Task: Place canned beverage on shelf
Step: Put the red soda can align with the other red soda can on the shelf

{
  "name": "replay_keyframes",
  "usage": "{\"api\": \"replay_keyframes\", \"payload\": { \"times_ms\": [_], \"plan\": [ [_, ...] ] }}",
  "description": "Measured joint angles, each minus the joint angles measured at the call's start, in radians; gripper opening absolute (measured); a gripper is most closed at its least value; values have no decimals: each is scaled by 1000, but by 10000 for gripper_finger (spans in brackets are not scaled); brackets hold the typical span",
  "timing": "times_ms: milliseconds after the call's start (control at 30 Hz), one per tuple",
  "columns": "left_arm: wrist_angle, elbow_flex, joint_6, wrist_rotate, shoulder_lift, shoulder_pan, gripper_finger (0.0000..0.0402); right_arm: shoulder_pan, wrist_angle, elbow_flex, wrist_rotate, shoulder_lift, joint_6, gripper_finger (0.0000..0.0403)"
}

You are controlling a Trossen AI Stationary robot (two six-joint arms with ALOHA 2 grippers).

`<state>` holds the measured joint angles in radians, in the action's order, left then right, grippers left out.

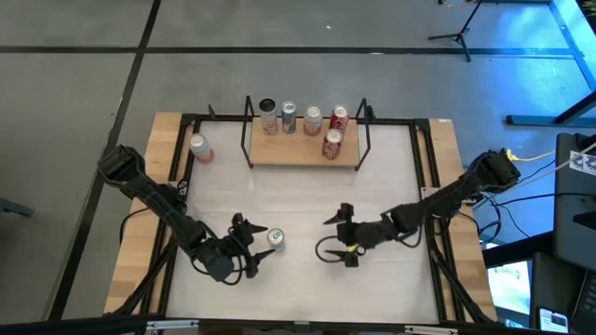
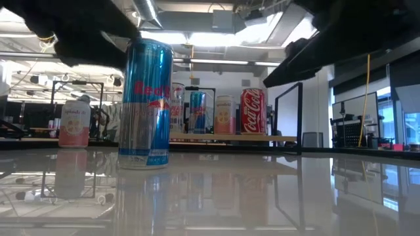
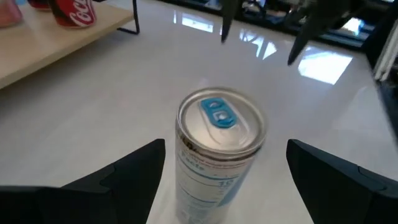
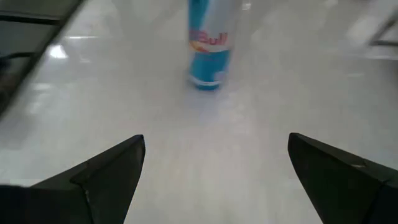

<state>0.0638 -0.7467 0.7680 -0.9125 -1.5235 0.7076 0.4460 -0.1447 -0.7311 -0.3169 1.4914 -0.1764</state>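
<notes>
Fingers [image 3: 134, 171] of my left gripper [image 1: 251, 244] are standing wide apart on either side of the blue-and-silver Red Bull can [image 1: 276, 238], and as far as the left wrist view shows they are not touching it yet; the can is standing upright on the white table [image 1: 391, 177], near the front and left of middle, well apart from the shelf [image 1: 303, 154] at the back. I am reading this as the approach step: the can is sitting between the open fingers but nothing is gripping it. My next move, as I judge it, is to ease the left gripper forward and down so the pads are bracketing the can's body below the rim, close on it squarely, then lift and carry it back to the shelf. That light-wood board is already holding five cans: a dark can [image 1: 268, 117], a silver-green one [image 1: 289, 117], a pale one [image 1: 312, 118] and a red one [image 1: 339, 117] in a row along the back, with a red Coca-Cola can [image 1: 331, 143] standing in front at the right, so the free space looks to be front left. My right gripper [image 1: 345, 234] is waiting just right of the table's middle, fingers fully open and holding nothing, facing the Red Bull can. A pink can [image 1: 200, 148] is standing on the white table top, left of the shelf.
</notes>
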Motion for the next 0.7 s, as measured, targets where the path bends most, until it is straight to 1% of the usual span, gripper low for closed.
{"api": "replay_keyframes", "payload": {
  "times_ms": [133, 233, 300, 400, 567, 700],
  "plan": [
    [8, 0, -14, 37, -27, -23, 325, 33, 76, 0, -264, -3, -4, 390],
    [10, 0, -17, 32, -24, -22, 325, 31, 102, 0, -369, -7, -9, 390],
    [11, 0, -24, 24, -20, -22, 325, 29, 96, 0, -401, -5, -3, 390],
    [10, 0, -42, 19, -20, -31, 325, 29, 72, 0, -416, -2, 1, 390],
    [8, 0, -44, 42, -29, -49, 325, -10, 66, 0, -526, -2, 88, 390],
    [4, 0, -45, 41, -44, -45, 325, -68, 61, 0, -512, -2, 159, 390]
  ]
}}
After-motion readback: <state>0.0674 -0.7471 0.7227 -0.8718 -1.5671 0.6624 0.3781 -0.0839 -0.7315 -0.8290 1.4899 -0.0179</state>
